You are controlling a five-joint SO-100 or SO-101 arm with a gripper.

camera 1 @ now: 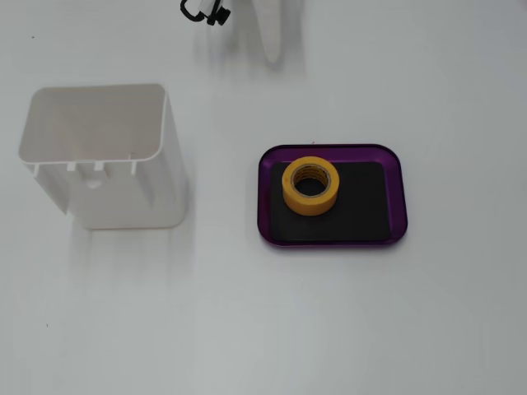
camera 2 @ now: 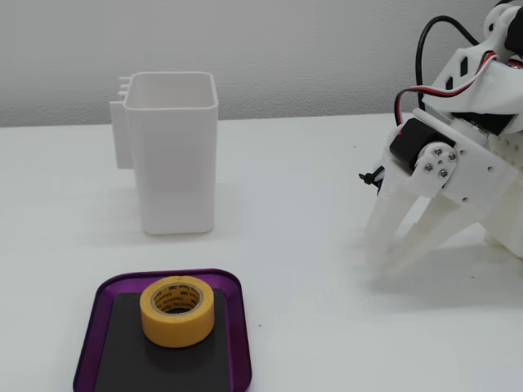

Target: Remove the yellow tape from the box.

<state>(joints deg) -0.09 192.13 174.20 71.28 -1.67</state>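
The yellow tape (camera 1: 310,206) lies flat, hole up, on the black bottom of the purple box (camera 1: 398,197), toward its left half in this fixed view. In the other fixed view the tape (camera 2: 177,323) sits near the far end of the box (camera 2: 85,347). My gripper (camera 2: 384,255) stands well to the right of the box, pointing down with its tips near the table. Its white fingers are closed and empty. From above, only one finger (camera 1: 270,34) shows, at the top edge, far from the box.
A tall white plastic container (camera 1: 123,185) stands left of the box, open at the top and empty; in the other fixed view the container (camera 2: 176,163) is behind the box. The arm's body and cables (camera 2: 474,106) fill the right edge.
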